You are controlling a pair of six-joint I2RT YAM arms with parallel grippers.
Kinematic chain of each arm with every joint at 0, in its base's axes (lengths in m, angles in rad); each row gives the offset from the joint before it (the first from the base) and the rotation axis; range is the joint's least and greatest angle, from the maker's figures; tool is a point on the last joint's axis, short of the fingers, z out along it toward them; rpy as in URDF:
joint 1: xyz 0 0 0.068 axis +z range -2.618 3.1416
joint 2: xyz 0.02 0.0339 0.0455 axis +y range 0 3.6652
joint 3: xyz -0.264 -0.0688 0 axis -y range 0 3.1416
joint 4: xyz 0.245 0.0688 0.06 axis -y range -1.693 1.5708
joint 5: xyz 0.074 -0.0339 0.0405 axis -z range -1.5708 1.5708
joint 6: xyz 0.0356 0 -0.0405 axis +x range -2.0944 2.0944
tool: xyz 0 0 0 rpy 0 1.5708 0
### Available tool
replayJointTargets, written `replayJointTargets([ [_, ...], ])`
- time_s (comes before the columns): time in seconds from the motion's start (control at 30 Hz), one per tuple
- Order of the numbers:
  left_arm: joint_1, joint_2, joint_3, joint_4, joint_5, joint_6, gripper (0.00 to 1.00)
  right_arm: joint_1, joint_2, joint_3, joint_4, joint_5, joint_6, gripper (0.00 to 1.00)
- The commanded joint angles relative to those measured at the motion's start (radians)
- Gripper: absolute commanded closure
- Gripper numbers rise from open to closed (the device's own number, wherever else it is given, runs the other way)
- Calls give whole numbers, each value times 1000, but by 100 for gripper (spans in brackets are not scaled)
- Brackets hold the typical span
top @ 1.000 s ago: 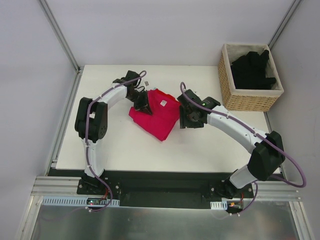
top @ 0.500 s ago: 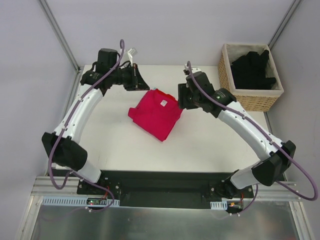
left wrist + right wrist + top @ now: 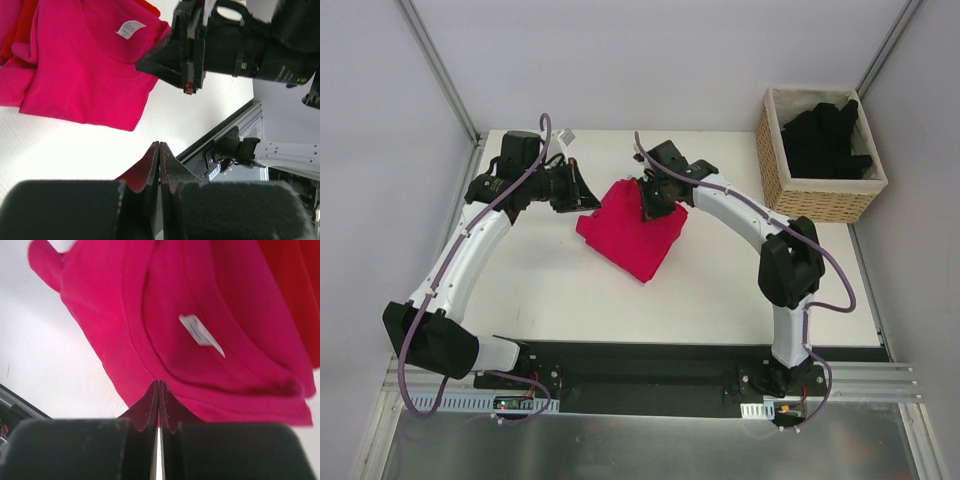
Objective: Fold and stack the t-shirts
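as left tool (image 3: 159, 146) hangs closed, right tool (image 3: 159, 384) closed above pink t-shirt (image 3: 632, 238)

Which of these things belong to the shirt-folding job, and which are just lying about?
Job: pink shirt, red shirt, black shirts.
Just there: basket holding the black shirts, table.

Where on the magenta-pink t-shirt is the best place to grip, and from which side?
Probably the collar edge beside the white label, coming from the table's far right side: the magenta-pink t-shirt lies folded flat, and that edge is an exposed doubled layer with bare table beside it.
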Motion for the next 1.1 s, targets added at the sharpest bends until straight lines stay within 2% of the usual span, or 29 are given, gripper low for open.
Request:
replayJointTargets([
  [0.0, 3, -83, -34, 3, -30, -17, 100, 11, 53, 126, 54, -71, -64, 99],
  [0.3, 5, -112, -73, 2, -33, -32, 100, 38, 176, 274, 57, 12, -185, 99],
  [0.5, 5, -106, -67, 0, -30, -26, 100, 42, 352, 341, 51, 58, -219, 99],
  [0.73, 5, -106, -85, 2, -19, -23, 100, 48, 521, 527, -96, 207, -201, 99],
  [0.93, 5, -81, -79, 2, 3, -26, 100, 1, 555, 521, -222, 164, -58, 99],
  [1.07, 5, -63, -62, 2, 9, -25, 100, -2, 474, 367, -274, 221, 3, 99],
])
